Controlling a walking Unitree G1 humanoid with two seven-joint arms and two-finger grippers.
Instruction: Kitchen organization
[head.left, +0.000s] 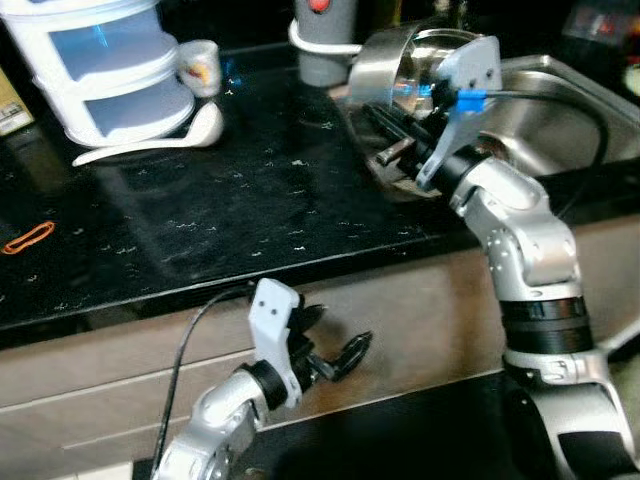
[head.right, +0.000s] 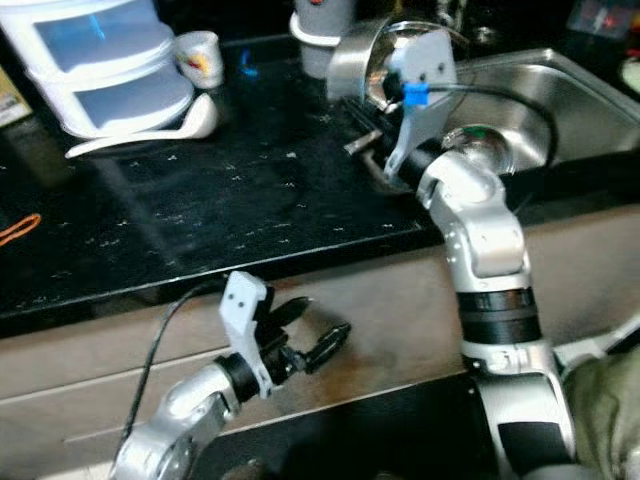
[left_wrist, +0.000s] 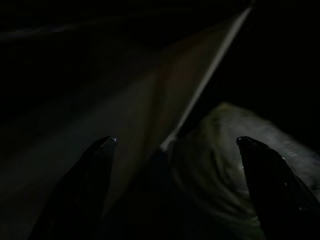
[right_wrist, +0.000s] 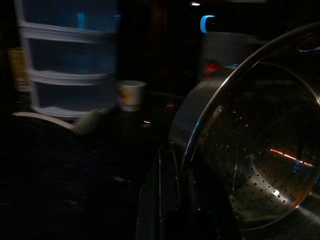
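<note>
While I watch the feed, the shiny perforated steel colander bowl (right_wrist: 250, 165) is held tipped on its side over the far right of the black speckled countertop (head.left: 230, 220), just left of the steel sink (head.left: 560, 110). Nothing visible inside it. White stacked plastic drawer unit (head.left: 100, 70) far left; contents unclear. Small white printed cup (head.left: 200, 65) & white ladle (head.left: 150, 145) beside it. Right gripper (head.left: 400, 135) clamped on colander rim, arm reaching fwd. Left gripper (head.left: 335, 340) low, near, fingers spread apart.
</note>
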